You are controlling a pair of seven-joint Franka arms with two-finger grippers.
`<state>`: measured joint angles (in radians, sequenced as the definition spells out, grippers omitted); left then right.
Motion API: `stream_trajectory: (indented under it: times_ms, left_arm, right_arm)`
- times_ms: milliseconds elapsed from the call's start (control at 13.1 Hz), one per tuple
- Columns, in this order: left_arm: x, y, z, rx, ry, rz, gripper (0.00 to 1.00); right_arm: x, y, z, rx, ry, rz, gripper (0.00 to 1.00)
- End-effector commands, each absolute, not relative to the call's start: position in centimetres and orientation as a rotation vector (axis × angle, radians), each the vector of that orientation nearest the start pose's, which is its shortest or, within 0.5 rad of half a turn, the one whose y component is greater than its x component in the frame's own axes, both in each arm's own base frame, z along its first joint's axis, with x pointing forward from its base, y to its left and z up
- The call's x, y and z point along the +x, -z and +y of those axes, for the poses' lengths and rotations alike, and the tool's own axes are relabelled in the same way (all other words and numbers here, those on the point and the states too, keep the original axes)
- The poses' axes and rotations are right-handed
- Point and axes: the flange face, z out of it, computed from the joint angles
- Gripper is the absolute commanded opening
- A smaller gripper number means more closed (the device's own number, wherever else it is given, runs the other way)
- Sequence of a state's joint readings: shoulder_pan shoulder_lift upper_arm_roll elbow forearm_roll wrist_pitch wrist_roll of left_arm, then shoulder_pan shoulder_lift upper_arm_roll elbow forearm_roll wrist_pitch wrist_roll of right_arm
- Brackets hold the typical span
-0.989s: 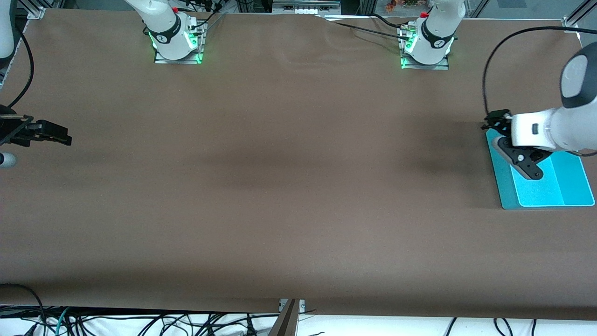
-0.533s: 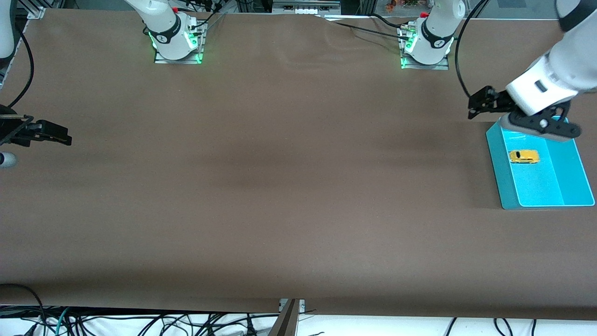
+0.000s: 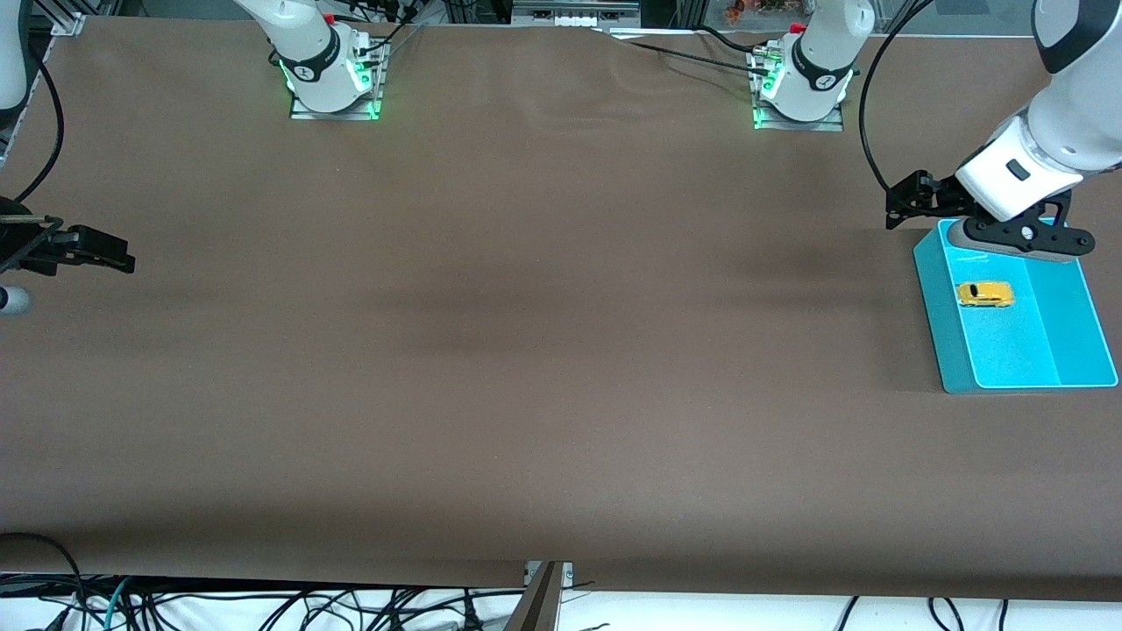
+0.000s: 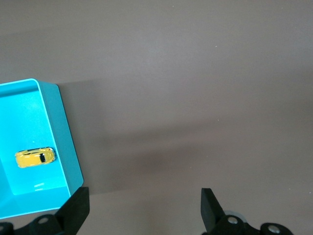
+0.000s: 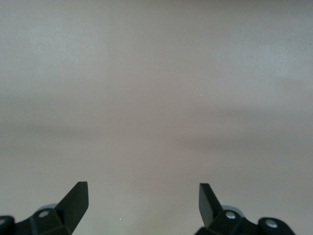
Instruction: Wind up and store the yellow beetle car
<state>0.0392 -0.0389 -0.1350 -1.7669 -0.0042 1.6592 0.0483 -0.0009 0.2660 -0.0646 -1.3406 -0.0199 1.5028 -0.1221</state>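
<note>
Now the left gripper [image 3: 1021,241] hangs with fingers spread and empty over the teal tray [image 3: 931,263]'s rim (the yellow beetle car [image 3: 984,294] lies inside); lifting straight clear avoids clipping the wall. Over bare table at its own end, the right gripper [image 3: 92,250] waits, spread.

We see the yellow beetle car [image 3: 985,294] [image 4: 34,157] lying inside a turquoise tray [image 3: 1080,350] [image 4: 62,142] at the left arm's end of the table. It is a tiny bright yellow toy with a rounded body and dark windows, resting upright on its wheels on the tray floor, in the part of the tray farther from the front camera. Nothing touches it.
</note>
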Motion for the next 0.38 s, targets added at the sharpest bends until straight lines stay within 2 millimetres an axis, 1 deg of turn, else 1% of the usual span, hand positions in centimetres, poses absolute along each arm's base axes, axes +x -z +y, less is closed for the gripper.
stream_trajectory:
  times_ms: [0,152,304]
  left_arm:
    - [52.78,-56.71,-5.79,-3.094,-0.068,0.230,1.00]
    - [52.78,-56.71,-5.79,-3.095,-0.068,0.223,1.00]
    - [52.83,-56.71,-5.38,-3.096,-0.068,0.208,1.00]
  right_arm:
    - [61.91,-57.46,-3.78,-3.173,-0.176,-0.088,1.00]
    - [61.92,-57.46,-3.66,-3.171,-0.175,-0.074,1.00]
    - [61.92,-57.45,-3.61,-3.167,-0.174,-0.069,1.00]
